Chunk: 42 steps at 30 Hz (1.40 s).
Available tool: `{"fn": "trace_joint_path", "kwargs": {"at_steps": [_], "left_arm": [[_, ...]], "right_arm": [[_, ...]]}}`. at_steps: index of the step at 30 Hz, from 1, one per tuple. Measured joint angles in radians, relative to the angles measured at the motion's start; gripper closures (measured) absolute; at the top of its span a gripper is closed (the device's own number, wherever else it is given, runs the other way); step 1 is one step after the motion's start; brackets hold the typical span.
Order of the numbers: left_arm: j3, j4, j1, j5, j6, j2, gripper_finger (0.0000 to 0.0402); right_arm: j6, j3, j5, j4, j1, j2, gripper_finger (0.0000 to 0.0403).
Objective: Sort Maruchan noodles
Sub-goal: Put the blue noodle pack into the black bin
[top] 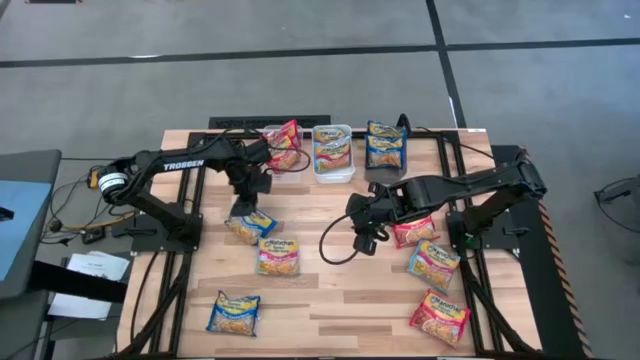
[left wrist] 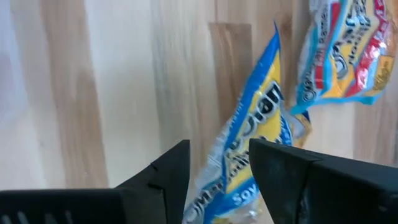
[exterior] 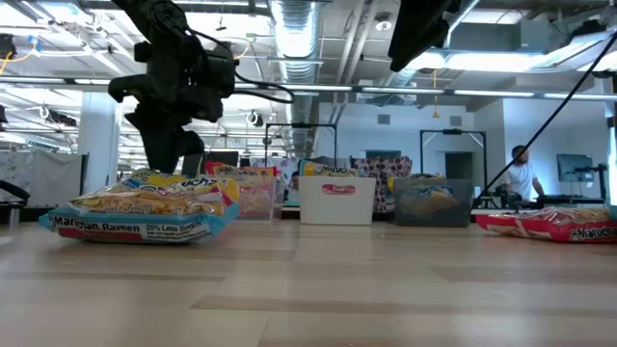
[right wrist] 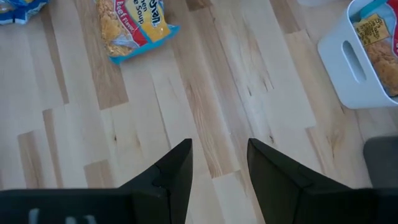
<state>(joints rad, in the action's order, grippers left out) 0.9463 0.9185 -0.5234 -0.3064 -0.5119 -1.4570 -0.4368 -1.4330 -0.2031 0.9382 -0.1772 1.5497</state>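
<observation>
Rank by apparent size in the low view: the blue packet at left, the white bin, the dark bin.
1. Blue packet, though it sits nearest the camera, which inflates it.
2. White bin and dark bin look alike; no ranking.

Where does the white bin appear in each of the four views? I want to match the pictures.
High view: the white bin is at the table's far edge, near the middle.
Low view: it is in the background, just right of centre.
Left wrist view: it is not in the picture.
Right wrist view: it is cut off by the picture's edge.
Shared landmark: the dark bin stands right beside it in the high and low views.
</observation>
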Motion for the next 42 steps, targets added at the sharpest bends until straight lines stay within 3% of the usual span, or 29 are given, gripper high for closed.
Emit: {"fn": "trace_joint_path", "kwargs": {"at_steps": [7, 15, 26, 30, 36, 42], "left_arm": [[0.0, 0.005, -0.004, -0.056, -0.004, -0.014, 0.025], [0.0, 0.056, 0.007, -0.107, -0.01, -0.162, 0.025], [0.001, 0.095, 0.04, -0.159, -0.026, -0.223, 0.0253], [0.001, 0.122, 0.055, -0.162, -0.047, -0.239, 0.0288], [0.001, 0.121, 0.059, -0.152, -0.045, -0.246, 0.0388], [0.001, 0.152, 0.056, -0.127, -0.029, -0.246, 0.0401]], "right_arm": [[0.0, 0.0, 0.0, 0.0, 0.0, 0.0, 0.0227], [0.0, 0.0, 0.019, 0.001, 0.0, 0.0, 0.0227], [0.001, 0.0, 0.019, 0.009, 0.0, 0.0, 0.0227], [0.001, 0.0, 0.019, 0.014, 0.0, 0.0, 0.0227], [0.0, 0.0, 0.02, 0.019, 0.0, 0.0, 0.0227], [0.0, 0.0, 0.019, 0.019, 0.0, 0.0, 0.0241]]}}
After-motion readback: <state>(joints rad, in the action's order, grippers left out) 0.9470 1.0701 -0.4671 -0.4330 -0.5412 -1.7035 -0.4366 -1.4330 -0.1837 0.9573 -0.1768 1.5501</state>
